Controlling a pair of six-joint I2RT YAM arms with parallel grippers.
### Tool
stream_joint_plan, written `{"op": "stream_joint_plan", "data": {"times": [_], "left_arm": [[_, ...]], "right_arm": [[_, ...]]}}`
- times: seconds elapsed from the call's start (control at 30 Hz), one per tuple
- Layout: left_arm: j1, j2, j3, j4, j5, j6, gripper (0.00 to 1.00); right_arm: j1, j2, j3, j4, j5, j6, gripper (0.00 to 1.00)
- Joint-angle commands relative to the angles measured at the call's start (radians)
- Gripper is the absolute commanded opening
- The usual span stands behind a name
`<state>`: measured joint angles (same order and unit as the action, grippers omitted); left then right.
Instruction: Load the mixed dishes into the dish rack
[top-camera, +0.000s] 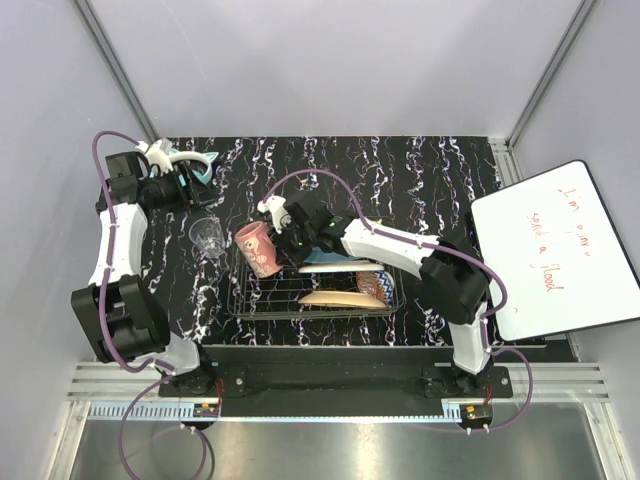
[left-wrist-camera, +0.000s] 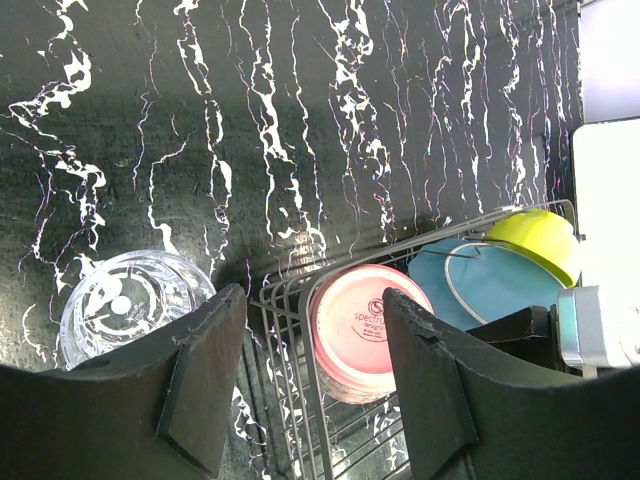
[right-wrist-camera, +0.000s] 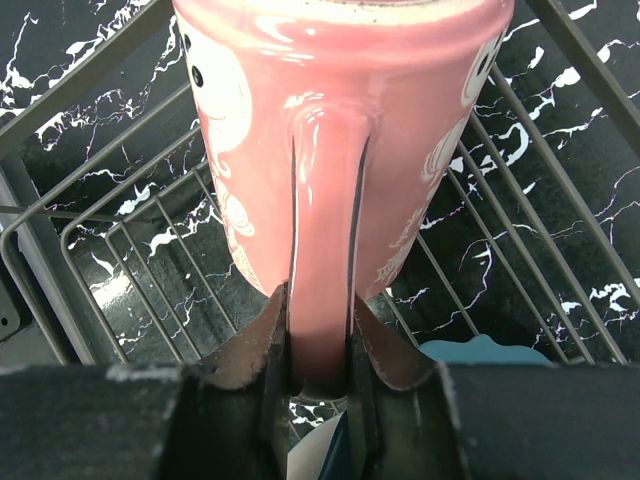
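Right gripper pinches the pink mug by its handle over the rack; left gripper hangs open near the glass

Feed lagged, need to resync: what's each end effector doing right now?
Left end effector: open, holding nothing.
Right end effector: closed on the handle of the glossy pink mug.

You get the top view straight down over the whole bench. Left wrist looks down from farther back, right wrist is close-up. All share pink mug, dish rack.
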<state>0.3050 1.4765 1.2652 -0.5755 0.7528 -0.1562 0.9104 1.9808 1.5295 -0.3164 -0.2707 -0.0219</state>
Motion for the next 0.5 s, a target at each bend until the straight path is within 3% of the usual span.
{"op": "stream_joint_plan", "data": {"times": [0.0, 0.03, 0.13, 0.47], "left_arm": [[0.005, -0.015, 0.028, 0.042, 0.034, -0.003, 0.6], [0.005, -0.015, 0.028, 0.042, 0.036, -0.003, 0.6], [0.005, -0.013, 0.028, 0.042, 0.039, -0.003, 0.6], [0.005, -0.008, 0.028, 0.045, 0.043, -0.006, 0.59]], "right_arm": [[0.007, 0.075, -0.002, -0.118, 0.007, -0.038, 0.05], [0.005, 0.079, 0.01, -0.13, 0.002, -0.039, 0.24], [0.007, 0.095, 0.027, -0.147, -0.004, -0.049, 0.47], [0.004, 0.099, 0.069, -0.179, 0.047, -0.078, 0.54]]}}
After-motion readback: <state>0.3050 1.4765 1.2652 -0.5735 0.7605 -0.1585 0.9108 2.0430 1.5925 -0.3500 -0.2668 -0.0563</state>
